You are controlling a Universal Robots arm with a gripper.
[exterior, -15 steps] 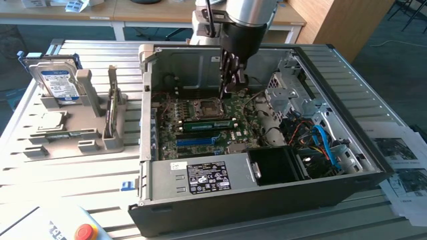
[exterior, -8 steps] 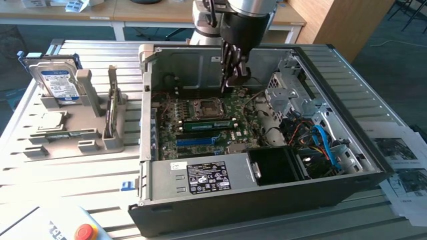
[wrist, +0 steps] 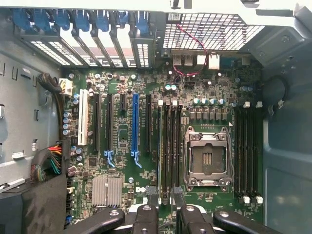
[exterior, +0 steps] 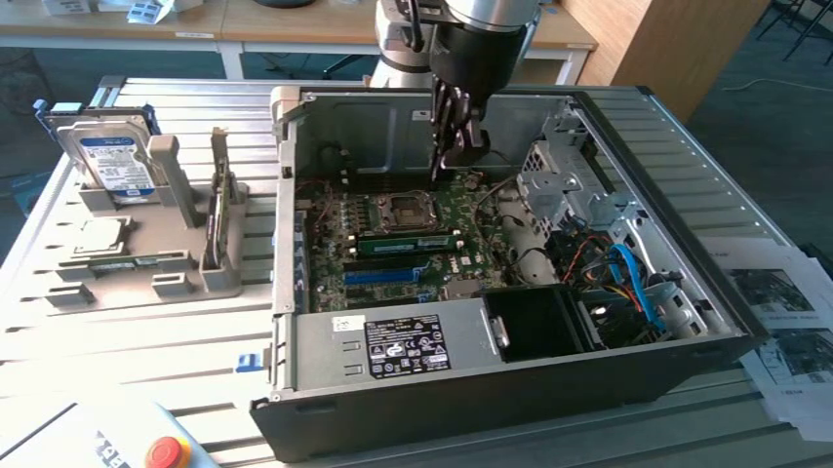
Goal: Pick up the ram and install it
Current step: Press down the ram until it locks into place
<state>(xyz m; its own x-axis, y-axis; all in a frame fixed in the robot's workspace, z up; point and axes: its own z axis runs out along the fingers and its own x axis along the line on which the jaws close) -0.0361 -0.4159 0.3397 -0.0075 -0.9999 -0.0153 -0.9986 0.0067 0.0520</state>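
Sitting open on the table [exterior: 131, 341], the computer case [exterior: 521, 390] bares its motherboard [exterior: 479, 232]; the gripper [exterior: 456, 161] hangs inside, fingers [wrist: 146, 217] apart (gripping nothing), above the ram [exterior: 406, 243], seated at the CPU socket's [exterior: 397, 208] six o'clock, exterior view.

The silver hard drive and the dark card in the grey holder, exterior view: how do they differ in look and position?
The boxy silver hard drive with a blue-white label is broad and thick; the dark expansion card is thin, seen nearly edge-on. The hard drive stands further to the exterior view's left; the card stands nearer the open black computer case. Both stand upright in the grey plastic holder, outside the case.
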